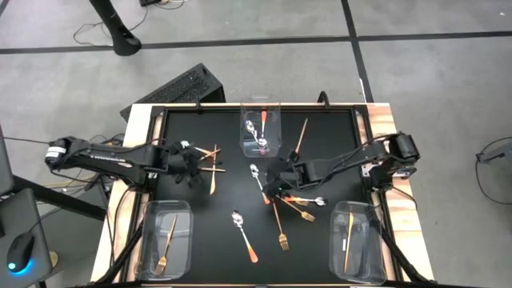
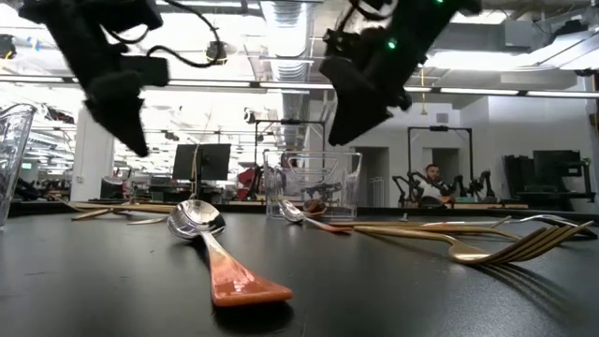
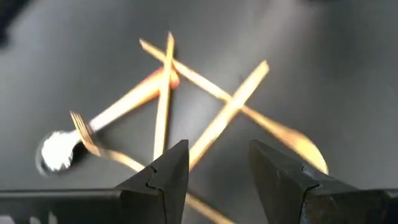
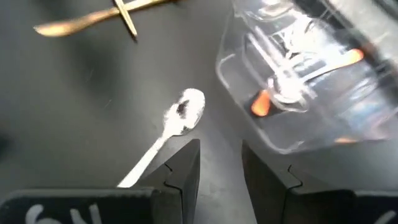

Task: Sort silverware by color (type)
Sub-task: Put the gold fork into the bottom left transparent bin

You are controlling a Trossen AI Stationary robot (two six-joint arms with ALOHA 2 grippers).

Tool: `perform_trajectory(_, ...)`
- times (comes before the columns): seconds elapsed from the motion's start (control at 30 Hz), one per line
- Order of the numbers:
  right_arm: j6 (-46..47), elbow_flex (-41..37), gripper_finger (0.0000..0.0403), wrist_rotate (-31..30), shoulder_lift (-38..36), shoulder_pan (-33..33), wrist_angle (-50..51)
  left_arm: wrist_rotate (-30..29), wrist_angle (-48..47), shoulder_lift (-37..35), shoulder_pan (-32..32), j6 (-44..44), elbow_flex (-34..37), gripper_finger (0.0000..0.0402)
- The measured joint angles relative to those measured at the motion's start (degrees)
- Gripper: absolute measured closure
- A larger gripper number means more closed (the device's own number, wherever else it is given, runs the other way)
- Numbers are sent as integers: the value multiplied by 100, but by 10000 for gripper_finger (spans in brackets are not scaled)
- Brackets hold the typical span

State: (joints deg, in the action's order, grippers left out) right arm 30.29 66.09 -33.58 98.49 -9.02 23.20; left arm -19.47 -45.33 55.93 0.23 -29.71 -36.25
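Note:
My left gripper [image 1: 190, 162] [image 3: 217, 163] hovers open above a small heap of crossed gold knives and a fork [image 1: 211, 162] [image 3: 217, 112], with one spoon's silver bowl [image 3: 56, 149] among them. My right gripper [image 1: 274, 178] [image 4: 221, 155] is open just above the table near its middle. A spoon [image 1: 256, 173] [image 4: 180, 118] lies flat beside one of its fingers, bowl pointing away. In the low view both grippers [image 2: 122, 94] [image 2: 365, 75] hang clear of the table top.
A clear bin [image 1: 262, 120] [image 4: 348, 118] at the far middle holds spoons. A near-left bin [image 1: 180, 240] holds a fork, and a near-right bin [image 1: 364, 240] holds a knife. Loose pieces lie around: a spoon [image 1: 242, 228] [image 2: 201, 225], a fork [image 1: 282, 234], a cluster [image 1: 302, 206], a knife [image 1: 300, 136].

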Motion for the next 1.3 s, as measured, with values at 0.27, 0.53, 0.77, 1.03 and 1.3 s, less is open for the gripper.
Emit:
perform_trajectory(0.27, -487, -1793, 264, 743, -342, -192, -4243, -477, -189, -797, -744, -384, 0, 247)
perform_trajectory(0.53, -1103, -2348, 264, 1565, -332, -22, -6250, -456, 323, -663, -199, 590, -2, 247)
perform_trajectory(0.77, -952, -2348, 264, 1752, -332, 9, -6247, -77, 360, -51, 760, 883, -2, 247)
perform_trajectory(1.03, -934, -2348, 264, 1752, -332, -259, -6166, 279, 519, 956, 1396, 1474, -2, 247)
perform_trajectory(1.3, -939, -2346, 264, 1703, -332, -521, -6021, 420, 796, 1594, 1799, 1846, -2, 250)
